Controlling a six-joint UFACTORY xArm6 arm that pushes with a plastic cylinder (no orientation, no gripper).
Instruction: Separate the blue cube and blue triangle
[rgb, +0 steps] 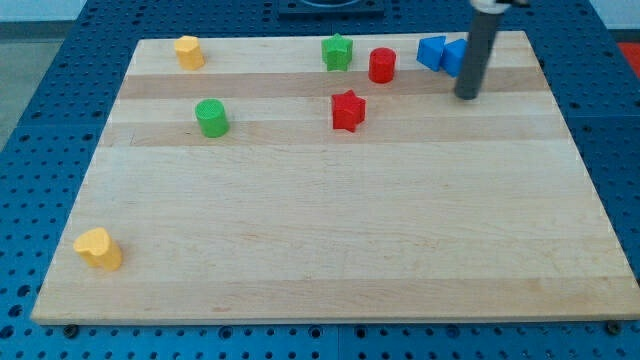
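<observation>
Two blue blocks sit touching near the board's top right. The left one (431, 51) looks like the blue triangle. The right one (456, 57), likely the blue cube, is partly hidden behind my rod. My tip (467, 96) rests on the board just below and slightly right of the right blue block, close to it; I cannot tell if it touches.
A red cylinder (382, 65) stands left of the blue pair. A green star (338, 52) and a red star (347, 110) lie further left. A green cylinder (211, 118), a yellow block (189, 51) and a yellow heart (98, 249) lie towards the left. The wooden board (330, 250) sits on a blue perforated table.
</observation>
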